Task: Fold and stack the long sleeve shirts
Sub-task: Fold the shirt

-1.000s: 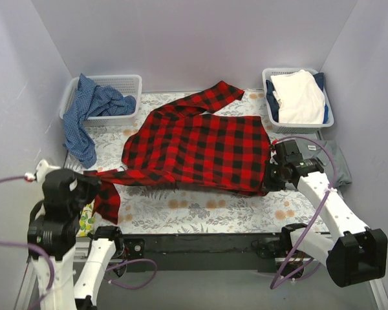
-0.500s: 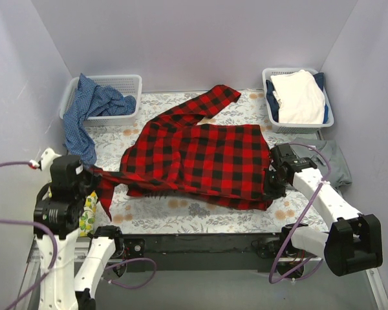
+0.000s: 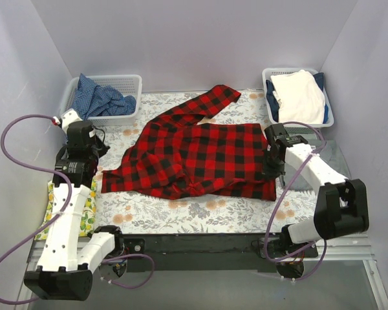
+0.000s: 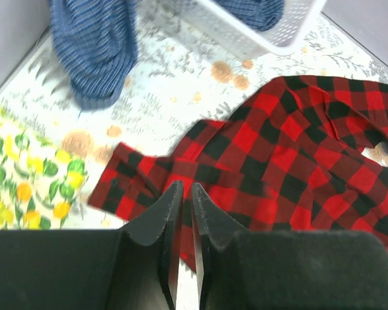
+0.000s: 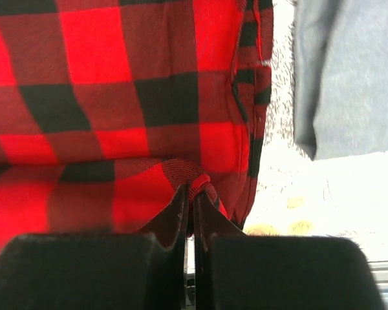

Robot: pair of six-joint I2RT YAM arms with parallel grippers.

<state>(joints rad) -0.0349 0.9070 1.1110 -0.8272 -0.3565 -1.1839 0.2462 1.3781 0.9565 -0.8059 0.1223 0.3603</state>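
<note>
Currently | left gripper [image 4: 185, 187]: over plaid shirt [image 3: 207, 152] cuff, fingers barely apart, empty | right gripper [image 5: 190, 192]: clamped on its hem | risk: one-sided pull bunching cloth

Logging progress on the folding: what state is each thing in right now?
plaid shirt: spread rumpled on table
grey shirt: lying flat beside it
left gripper: jaws barely apart, empty
right gripper: jaws shut on plaid shirt
blue cloth: draped over basket rim
</note>
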